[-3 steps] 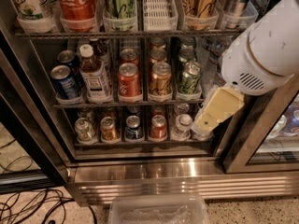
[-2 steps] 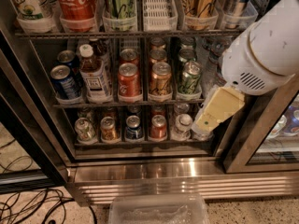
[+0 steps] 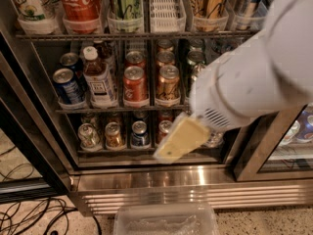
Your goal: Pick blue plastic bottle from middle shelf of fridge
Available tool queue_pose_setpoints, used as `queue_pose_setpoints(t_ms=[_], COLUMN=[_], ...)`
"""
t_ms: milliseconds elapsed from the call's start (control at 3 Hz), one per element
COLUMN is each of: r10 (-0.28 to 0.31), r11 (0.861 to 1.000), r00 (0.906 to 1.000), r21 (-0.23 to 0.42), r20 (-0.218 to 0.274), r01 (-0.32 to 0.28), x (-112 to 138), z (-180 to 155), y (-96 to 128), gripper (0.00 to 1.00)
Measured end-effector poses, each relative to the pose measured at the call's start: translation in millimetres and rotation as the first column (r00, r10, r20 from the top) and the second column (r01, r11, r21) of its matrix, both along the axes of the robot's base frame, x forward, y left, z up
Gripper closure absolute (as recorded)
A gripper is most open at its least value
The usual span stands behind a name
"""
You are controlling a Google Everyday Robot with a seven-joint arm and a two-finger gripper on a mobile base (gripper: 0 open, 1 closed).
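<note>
Arm [image 3: 254, 77] has swung left and lower since the earlier frame; gripper [image 3: 172, 150] now sits low at centre of the fridge [image 3: 146, 181].

I read the middle shelf [image 3: 117, 110] left to right: blue can [image 3: 66, 85], then the bottle [image 3: 98, 77] upright at the front of the second lane, white cap up, nothing touching it, then a red can [image 3: 135, 83] and a bronze can [image 3: 168, 84]. Gripper hangs in front of the bottom rack, below and right of the bottle, well apart from it. Released or clenched, I cannot tell. The arm hides the right lanes.
</note>
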State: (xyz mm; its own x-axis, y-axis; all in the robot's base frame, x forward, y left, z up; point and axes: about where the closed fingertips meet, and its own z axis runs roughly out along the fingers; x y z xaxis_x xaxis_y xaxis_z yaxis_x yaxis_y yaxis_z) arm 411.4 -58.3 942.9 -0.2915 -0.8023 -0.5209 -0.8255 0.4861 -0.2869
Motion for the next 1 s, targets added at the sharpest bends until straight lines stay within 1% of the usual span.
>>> queue_pose_setpoints(t_ms=[333, 667, 1000], r10=[-0.025, -0.029, -0.006], r11=[0.996, 0.988, 0.976], r00=[0.9997, 0.9984, 0.9962], r21=[0.083, 0.155, 0.218], r20=[0.004, 0.049, 0.087], r01=[0.024, 0.021, -0.013], x=[-10, -2, 11], z=[-33, -50, -60], y=[53, 95, 133], gripper=[0.00, 0.00, 0.00])
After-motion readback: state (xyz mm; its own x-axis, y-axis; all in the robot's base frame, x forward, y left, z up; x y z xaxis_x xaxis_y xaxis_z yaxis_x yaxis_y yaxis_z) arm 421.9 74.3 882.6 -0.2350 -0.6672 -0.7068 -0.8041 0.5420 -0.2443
